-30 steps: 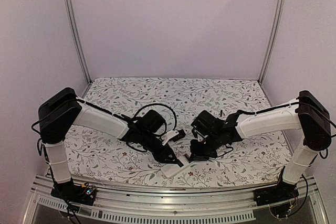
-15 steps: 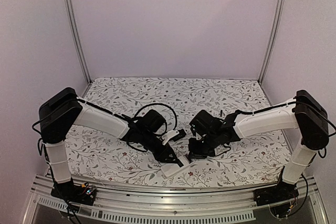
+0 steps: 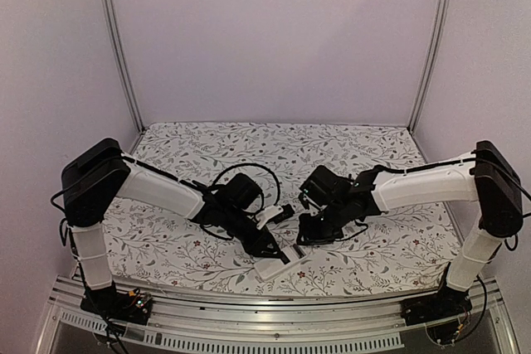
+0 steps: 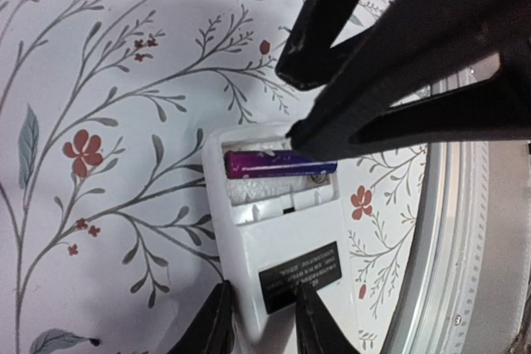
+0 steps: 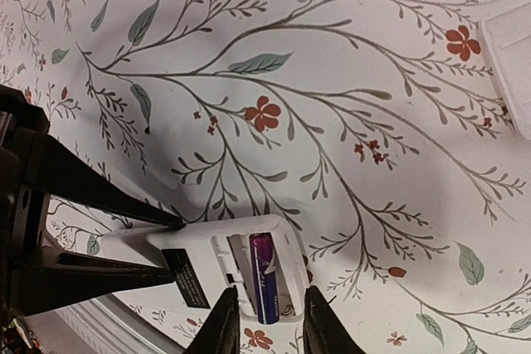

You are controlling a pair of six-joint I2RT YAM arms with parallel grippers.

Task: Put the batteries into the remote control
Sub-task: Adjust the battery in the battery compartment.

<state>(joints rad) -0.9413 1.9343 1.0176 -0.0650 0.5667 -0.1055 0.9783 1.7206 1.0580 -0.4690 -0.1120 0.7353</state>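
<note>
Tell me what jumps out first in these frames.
A purple battery sits in the open compartment of the white remote, which lies back-up on the floral cloth. The left gripper clamps the remote's end, and the right gripper hangs open over the battery. The slot beside it looks empty.

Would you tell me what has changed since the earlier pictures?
The right hand opened and drew back slightly from the remote control, leaving a battery lying in its compartment. The left hand kept its grip on the remote control, which stayed put.
</note>
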